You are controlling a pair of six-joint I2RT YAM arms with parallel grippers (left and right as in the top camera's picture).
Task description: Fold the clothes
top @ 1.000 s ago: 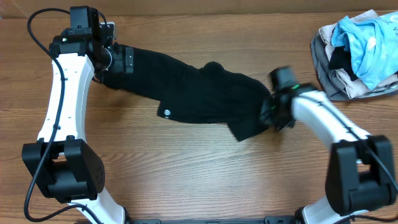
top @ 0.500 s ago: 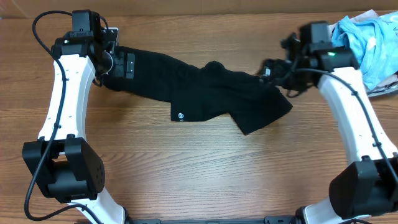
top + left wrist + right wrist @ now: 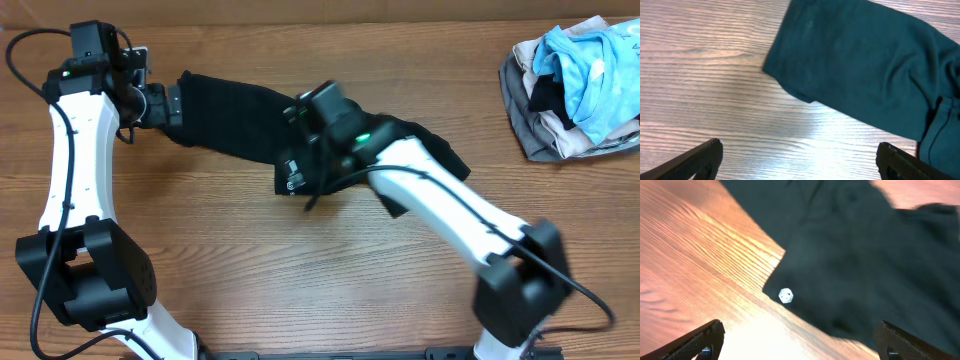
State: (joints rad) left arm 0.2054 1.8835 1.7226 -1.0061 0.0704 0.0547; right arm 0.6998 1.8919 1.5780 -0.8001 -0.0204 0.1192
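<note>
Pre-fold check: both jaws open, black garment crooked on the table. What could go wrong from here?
1. Nothing grips the black garment. The left jaws hang over the table short of its end, so a one-sided pull would likely drag it, not fold it.
2. The right jaws hover at the corner by the white logo; a pinch there may catch only one layer.
3. The cloth looks rumpled in the right wrist view; creases could get folded in.

- The clothes lie along the far half of the counter, from left of the middle to right of it.
- A bundle of other garments sits in the far right corner, well apart from the clothes.
- The left end effector is just beside the clothes' left end.
- The right end effector is over their near edge.
</note>
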